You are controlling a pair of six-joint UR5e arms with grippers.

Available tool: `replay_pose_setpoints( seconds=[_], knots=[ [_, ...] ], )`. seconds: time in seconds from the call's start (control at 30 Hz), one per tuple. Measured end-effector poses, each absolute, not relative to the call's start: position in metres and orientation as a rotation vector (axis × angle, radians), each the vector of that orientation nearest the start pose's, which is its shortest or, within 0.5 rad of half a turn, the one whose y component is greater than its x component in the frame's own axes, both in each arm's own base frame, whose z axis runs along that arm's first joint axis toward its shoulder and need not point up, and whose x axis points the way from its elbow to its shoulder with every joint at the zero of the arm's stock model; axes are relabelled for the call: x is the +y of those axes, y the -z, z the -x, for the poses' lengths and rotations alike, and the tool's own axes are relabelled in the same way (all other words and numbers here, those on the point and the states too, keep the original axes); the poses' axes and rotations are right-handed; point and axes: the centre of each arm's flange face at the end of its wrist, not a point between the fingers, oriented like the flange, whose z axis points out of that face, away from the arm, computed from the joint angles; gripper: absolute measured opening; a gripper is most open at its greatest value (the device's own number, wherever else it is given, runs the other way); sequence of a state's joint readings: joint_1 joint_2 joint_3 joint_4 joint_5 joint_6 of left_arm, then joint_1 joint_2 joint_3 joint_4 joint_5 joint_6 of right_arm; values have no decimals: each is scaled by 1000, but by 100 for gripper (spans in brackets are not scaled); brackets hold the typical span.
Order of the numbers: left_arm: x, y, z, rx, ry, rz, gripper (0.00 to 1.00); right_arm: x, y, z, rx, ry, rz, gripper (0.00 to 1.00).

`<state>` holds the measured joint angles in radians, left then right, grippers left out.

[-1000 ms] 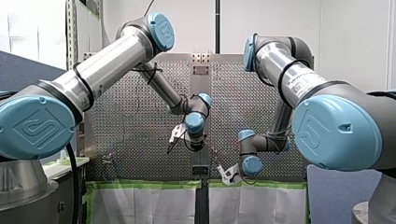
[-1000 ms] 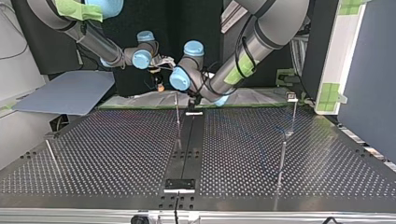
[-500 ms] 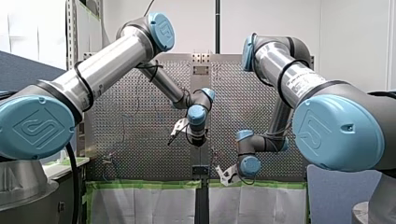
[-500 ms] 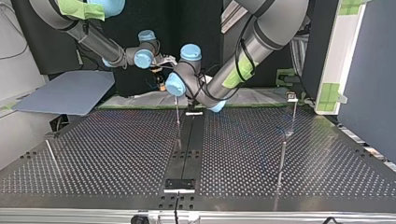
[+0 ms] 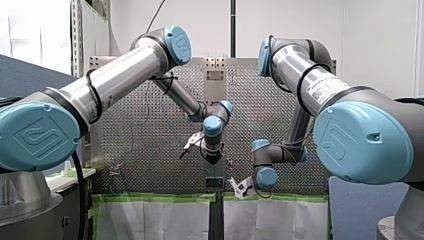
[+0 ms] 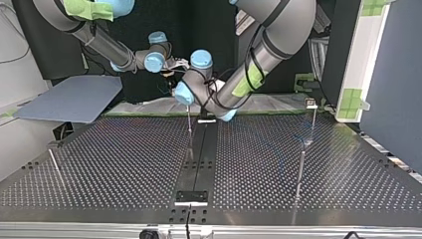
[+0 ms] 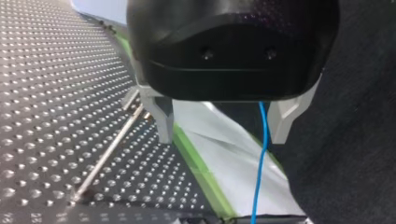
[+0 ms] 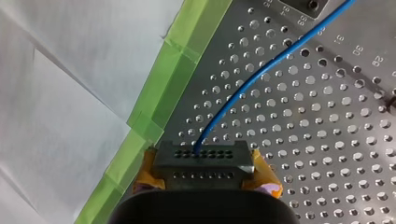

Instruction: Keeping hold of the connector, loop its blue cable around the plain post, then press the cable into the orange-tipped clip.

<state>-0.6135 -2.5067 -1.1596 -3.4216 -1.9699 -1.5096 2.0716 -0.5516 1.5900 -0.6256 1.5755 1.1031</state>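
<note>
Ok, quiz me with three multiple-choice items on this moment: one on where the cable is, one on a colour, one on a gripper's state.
1. In the left wrist view, the blue cable shows:
A) in the gap between my left gripper's jaws
B) outside the jaws, off to one side
C) pinched tight by shut jaws

2. The tape along the table's edge is:
A) red
B) green
C) black

3. My right gripper is:
A) open and empty
B) shut on nothing
C) shut on the connector

Answers:
1 A: the cable hangs between the two parted metal fingers.
2 B: the right wrist view shows a green strip bordering the perforated table.
3 C: its yellow pads clamp the connector's two sides.
</note>
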Motion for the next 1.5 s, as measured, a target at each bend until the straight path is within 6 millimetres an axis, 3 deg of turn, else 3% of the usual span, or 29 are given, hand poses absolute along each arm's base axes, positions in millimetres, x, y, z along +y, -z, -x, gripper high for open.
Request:
replay_pose_setpoints(
  seconds=[0.53,1.13,1.5],
  knots=[
    [-462,-127,-530,2260,-218,-559,100,-471,85,-412,-634,-999,-2045,0],
    [-438,-129,-517,2404,-326,-666,100,-467,86,-414,-632,-994,-2056,0],
    [-436,-138,-514,2474,-319,-714,100,-467,86,-415,-630,-996,-2057,0]
  ],
)
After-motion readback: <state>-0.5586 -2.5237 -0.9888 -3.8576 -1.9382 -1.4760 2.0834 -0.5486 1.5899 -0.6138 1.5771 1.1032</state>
